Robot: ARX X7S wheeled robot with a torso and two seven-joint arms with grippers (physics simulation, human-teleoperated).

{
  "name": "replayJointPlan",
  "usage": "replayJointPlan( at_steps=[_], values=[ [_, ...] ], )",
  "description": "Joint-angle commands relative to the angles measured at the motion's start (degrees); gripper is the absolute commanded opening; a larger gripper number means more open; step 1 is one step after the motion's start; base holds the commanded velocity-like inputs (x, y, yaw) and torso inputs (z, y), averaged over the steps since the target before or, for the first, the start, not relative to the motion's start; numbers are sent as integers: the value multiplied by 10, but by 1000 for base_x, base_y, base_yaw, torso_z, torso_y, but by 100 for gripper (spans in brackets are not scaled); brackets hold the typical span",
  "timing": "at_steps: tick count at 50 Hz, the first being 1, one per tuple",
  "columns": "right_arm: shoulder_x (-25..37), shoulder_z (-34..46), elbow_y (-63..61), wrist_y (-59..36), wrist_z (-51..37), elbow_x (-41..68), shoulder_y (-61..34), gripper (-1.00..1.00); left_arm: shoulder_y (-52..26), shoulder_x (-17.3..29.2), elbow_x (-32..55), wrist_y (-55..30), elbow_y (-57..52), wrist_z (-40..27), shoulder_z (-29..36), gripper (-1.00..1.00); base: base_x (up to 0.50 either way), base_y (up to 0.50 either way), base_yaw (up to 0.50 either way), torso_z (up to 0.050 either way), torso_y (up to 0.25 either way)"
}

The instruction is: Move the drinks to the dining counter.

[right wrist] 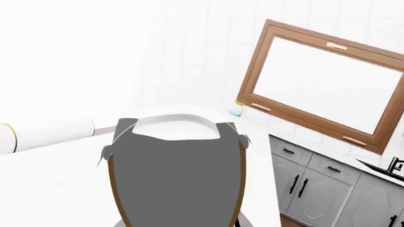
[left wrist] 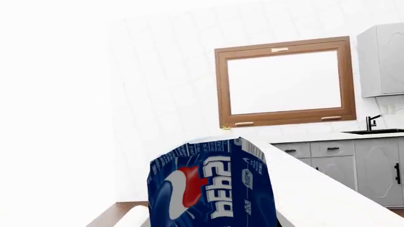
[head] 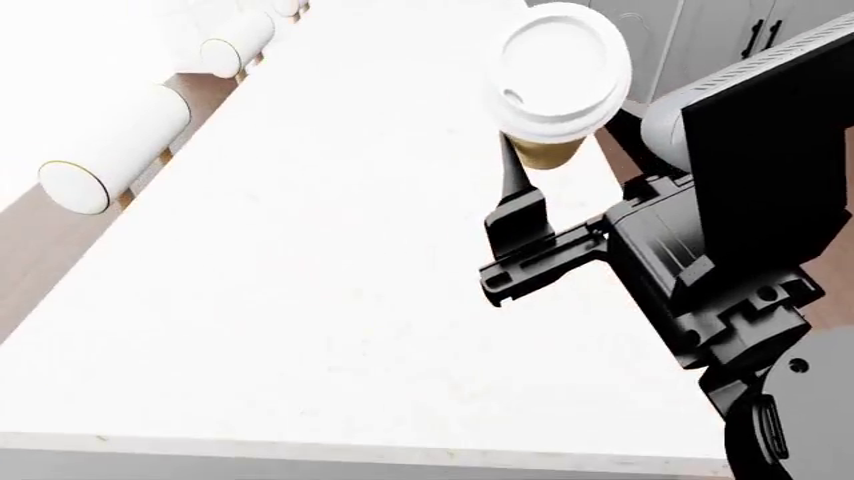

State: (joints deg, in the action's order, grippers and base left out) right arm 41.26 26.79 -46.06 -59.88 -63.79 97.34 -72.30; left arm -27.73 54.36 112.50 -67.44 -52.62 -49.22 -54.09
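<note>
The blue soda can [left wrist: 211, 189], its logo upside down, fills the near part of the left wrist view and hangs in the air beside the dining counter [left wrist: 315, 189]. My left gripper's fingers are hidden behind it, and the left arm is outside the head view. The tan coffee cup [head: 561, 70] with a white lid is raised over the far right side of the dining counter [head: 334, 300]. My right gripper [head: 547, 150] is shut on it, with one black finger showing beside it. In the right wrist view the coffee cup [right wrist: 177, 179] blocks the jaws.
White cylindrical stools [head: 114, 150] line the counter's left side over a brown floor. A wood-framed window [left wrist: 284, 80] is in the tiled wall beyond. Grey cabinets [left wrist: 353, 161] with a sink tap [left wrist: 372, 122] stand past the counter's right edge.
</note>
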Motion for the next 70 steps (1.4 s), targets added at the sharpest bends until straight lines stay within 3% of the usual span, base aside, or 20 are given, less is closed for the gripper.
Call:
replayJointPlan(
  at_steps=[1, 6, 8, 12, 16, 20, 25, 26, 32, 42, 52, 70],
  values=[
    [-1, -8, 9, 6, 6, -9, -2, -100, -12, -2, -8, 11, -1, -3, 25, -100, 0, 0, 0, 0, 0],
    [-4, -14, 31, 15, 34, -45, 17, -100, -57, 1, -38, 33, 8, -5, 109, -100, 0, 0, 0, 0, 0],
    [-6, -23, 55, 33, 54, -64, 39, -100, -124, -20, -78, 44, 28, 2, 220, -100, 0, 0, 0, 0, 0],
    [-10, -19, 94, 35, 64, -69, 46, -100, -205, -77, -155, 27, 72, 27, 351, -100, 0, 0, 0, 0, 0],
    [-16, -18, 126, 42, 78, -84, 51, -100, -252, -122, -220, 13, 106, 53, 425, -100, 0, 0, 0, 0, 0],
    [-16, -7, 172, 26, 34, -78, 38, -100, -303, -169, -279, 6, 149, 82, 493, -100, 0, 0, 0, 0, 2],
    [-14, -9, 205, 31, 67, -84, 35, -100, -323, -206, -341, 8, 180, 116, 550, -100, 0, 0, 0, 2, 0],
    [-15, -4, 225, 37, 105, -114, 36, -100, -336, -234, -394, 19, 211, 148, 597, -100, 0, 0, 0, 0, 0],
    [-29, 10, 269, 44, 165, -152, 21, -100, -354, -260, -458, 38, 263, 190, 652, -100, 0, 0, 0, 0, 0],
    [-29, 18, 285, 50, 185, -157, 44, -100, -331, -274, -492, 55, 274, 213, 694, -100, 0, 0, 0, 0, 1],
    [-36, 33, 281, 56, 208, -166, 66, -100, -317, -224, -594, 51, 239, 216, 785, -100, 0, 0, 0, 0, 0],
    [-41, 41, 287, 63, 226, -171, 76, -100, -248, -179, -621, 90, 201, 214, 790, -100, 0, 0, 0, 0, 1]
  ],
)
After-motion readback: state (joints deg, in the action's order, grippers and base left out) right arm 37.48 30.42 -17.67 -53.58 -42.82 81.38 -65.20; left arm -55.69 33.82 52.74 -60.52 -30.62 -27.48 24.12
